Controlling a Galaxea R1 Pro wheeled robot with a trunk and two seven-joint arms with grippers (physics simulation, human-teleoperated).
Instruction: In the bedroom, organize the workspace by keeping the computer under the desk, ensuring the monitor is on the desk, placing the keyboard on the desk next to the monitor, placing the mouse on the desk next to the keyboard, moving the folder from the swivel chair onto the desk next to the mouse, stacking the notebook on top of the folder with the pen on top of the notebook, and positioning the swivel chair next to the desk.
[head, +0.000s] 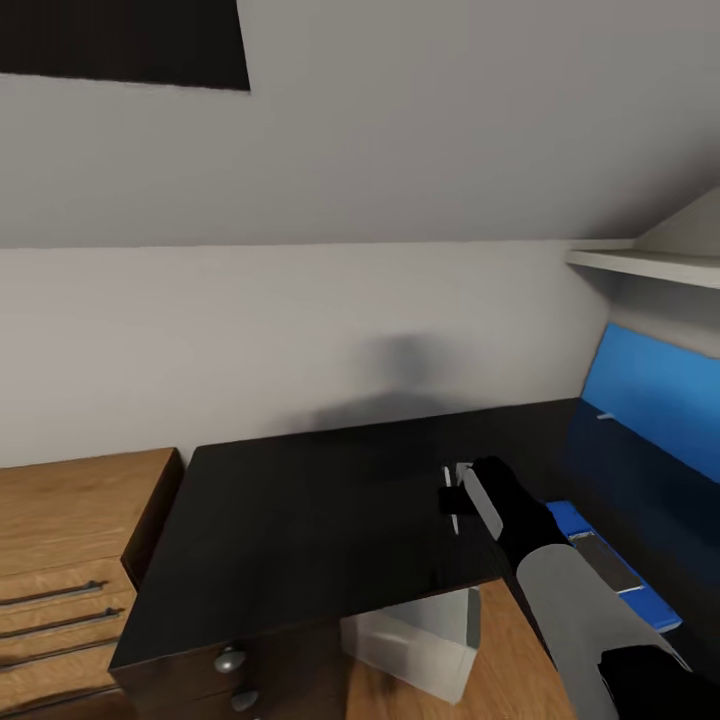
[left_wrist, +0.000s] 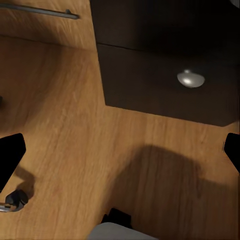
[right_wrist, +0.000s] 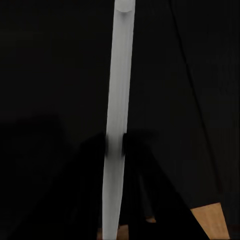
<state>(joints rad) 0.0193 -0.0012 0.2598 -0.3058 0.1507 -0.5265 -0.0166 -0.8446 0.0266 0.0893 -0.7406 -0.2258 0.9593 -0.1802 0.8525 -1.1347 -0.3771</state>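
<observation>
My right gripper (head: 457, 499) hovers just above the black desk (head: 300, 520), shut on a thin pale pen (head: 450, 500). In the right wrist view the pen (right_wrist: 116, 125) runs long and upright between the dark fingers (right_wrist: 132, 150), with the desk top behind it. To the right of my forearm lies a blue folder (head: 655, 605) with a grey flat thing, perhaps the notebook (head: 603, 562), on it. A blue panel (head: 655, 385) stands at the desk's right end. A grey computer case (head: 420, 645) sits under the desk. My left gripper (left_wrist: 120, 155) is open above the wooden floor (left_wrist: 75, 140).
A wooden dresser (head: 70, 540) with metal handles adjoins the desk's left side. The desk's drawer front carries a round knob (left_wrist: 190, 78). A white shelf (head: 650, 265) juts out at the upper right. A small dark caster (left_wrist: 16, 198) rests on the floor near my left gripper.
</observation>
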